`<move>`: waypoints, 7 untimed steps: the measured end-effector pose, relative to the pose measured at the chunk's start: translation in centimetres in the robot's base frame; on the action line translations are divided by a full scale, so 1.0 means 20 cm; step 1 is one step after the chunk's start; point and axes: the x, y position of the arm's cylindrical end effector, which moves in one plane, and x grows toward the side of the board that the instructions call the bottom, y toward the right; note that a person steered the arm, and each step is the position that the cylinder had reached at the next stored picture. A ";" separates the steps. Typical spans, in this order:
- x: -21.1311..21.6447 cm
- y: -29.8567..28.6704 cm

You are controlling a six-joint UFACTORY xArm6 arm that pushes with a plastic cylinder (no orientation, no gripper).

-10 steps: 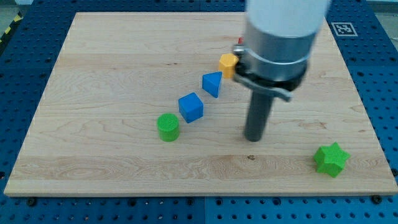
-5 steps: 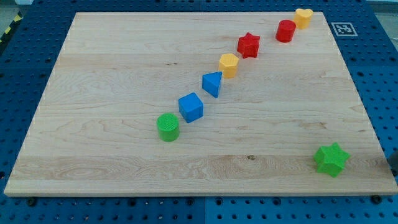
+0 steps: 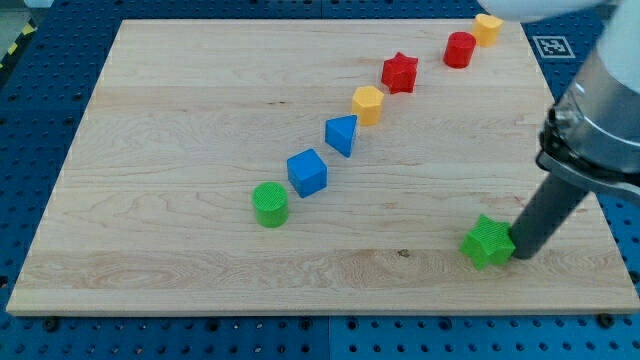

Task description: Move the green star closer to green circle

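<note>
The green star (image 3: 487, 242) lies near the board's bottom right. My tip (image 3: 523, 255) stands right against the star's right side. The green circle (image 3: 269, 204) stands left of the board's centre, well to the left of the star. The arm's grey body (image 3: 600, 110) rises at the view's right above the rod.
A diagonal row of blocks runs from the green circle to the top right: blue cube (image 3: 307, 172), blue triangle (image 3: 342, 134), yellow block (image 3: 367, 104), red star (image 3: 399, 72), red cylinder (image 3: 459, 49), yellow block (image 3: 487, 29). The wooden board (image 3: 150, 120) ends just below the star.
The arm swung from the board's middle off to the right, then came back in at the star's right. The green star has slid left, toward the green circle.
</note>
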 end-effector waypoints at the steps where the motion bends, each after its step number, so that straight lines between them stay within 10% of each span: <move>1: -0.09 -0.09; 7: 0.14 -0.25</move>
